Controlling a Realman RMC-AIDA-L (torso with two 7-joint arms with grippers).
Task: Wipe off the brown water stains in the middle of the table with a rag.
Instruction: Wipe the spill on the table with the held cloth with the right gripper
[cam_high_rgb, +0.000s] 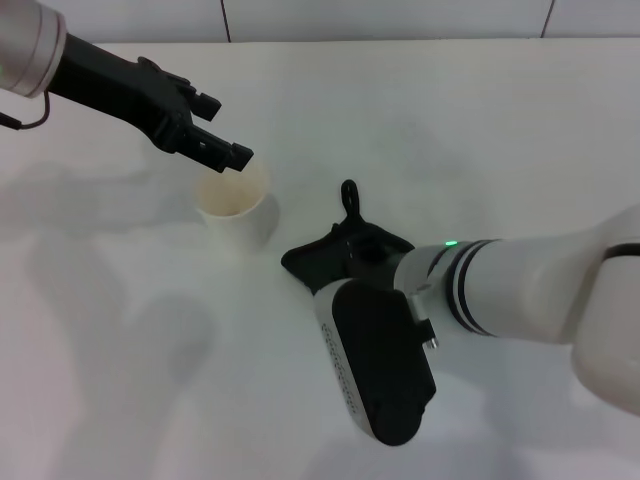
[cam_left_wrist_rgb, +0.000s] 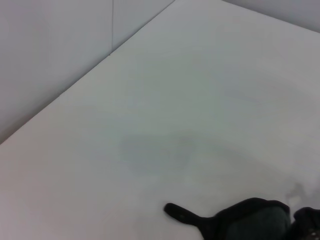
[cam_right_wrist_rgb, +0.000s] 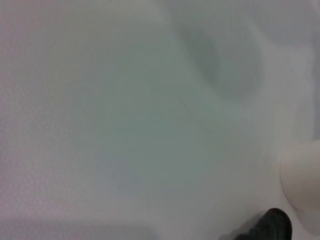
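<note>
Two arms out: right end effector (cam_high_rgb: 350, 262) down on rag (cam_high_rgb: 345, 240) mid-tabletop (cam_high_rgb: 480, 140) (finger state: cannot tell); left end effector (cam_high_rgb: 222, 128) spread over cup (cam_high_rgb: 233, 205). Stain unseen. Risk: sweep tips cup.

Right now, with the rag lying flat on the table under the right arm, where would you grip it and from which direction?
Probably from above, at the bunched middle of the rag, where the folds give the fingers something to pinch. The thin tail pointing to the far side is too slight to drag the cloth evenly. The right gripper is already over that middle. The paper cup stands apart, below the left gripper.
</note>
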